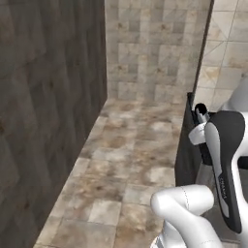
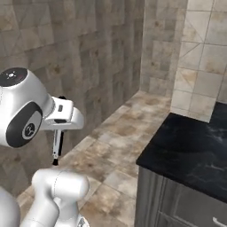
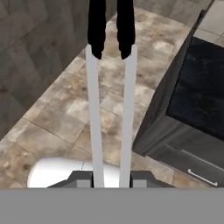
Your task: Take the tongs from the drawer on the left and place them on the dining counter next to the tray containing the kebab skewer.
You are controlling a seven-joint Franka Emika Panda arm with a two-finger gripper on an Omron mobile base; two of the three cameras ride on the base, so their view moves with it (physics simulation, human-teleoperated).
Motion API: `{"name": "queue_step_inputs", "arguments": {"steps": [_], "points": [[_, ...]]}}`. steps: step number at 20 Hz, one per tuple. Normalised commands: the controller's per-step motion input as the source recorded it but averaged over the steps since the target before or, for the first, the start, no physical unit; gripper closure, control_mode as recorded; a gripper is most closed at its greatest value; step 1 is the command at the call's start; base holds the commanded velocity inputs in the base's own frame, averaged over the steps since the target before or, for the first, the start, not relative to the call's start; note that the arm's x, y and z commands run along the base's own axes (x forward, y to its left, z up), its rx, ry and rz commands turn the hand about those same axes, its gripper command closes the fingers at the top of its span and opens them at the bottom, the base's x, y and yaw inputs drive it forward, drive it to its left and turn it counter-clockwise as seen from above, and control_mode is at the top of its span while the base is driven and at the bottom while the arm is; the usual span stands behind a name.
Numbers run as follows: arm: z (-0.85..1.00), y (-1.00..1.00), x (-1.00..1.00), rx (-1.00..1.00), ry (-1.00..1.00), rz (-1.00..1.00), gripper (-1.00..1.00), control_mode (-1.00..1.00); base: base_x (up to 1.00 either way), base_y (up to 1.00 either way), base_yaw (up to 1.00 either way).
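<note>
Your gripper (image 3: 107, 179) is clamped nearly closed on the tongs (image 3: 109, 87), whose long axis runs straight out from the fingers, black ends farthest away, above the tiled floor (image 3: 65, 118). A black-topped counter (image 3: 201, 92) lies to the right.

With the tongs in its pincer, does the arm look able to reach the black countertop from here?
Probably yes, with a sideways swing: the pincer, shut on the tongs, hangs over bare floor beside the black countertop, and nothing stands between them.
</note>
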Motion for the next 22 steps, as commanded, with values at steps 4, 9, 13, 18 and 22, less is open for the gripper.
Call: {"name": "queue_step_inputs", "arguments": {"steps": [4,9,13,18,22], "points": [[0.0,0.0,0.0,0.0,0.0,0.0,1.0,1.0,0.33,0.99,-0.44],[0.0,0.0,0.0,0.0,0.0,0.0,1.0,1.0,0.77,0.55,-0.5],[0.0,0.0,0.0,0.0,0.0,0.0,1.0,1.0,1.0,0.59,-0.45],[0.0,0.0,0.0,0.0,0.0,0.0,1.0,1.0,1.0,0.61,-0.39],[0.0,0.0,0.0,0.0,0.0,0.0,1.0,1.0,1.0,0.65,-0.35]]}}
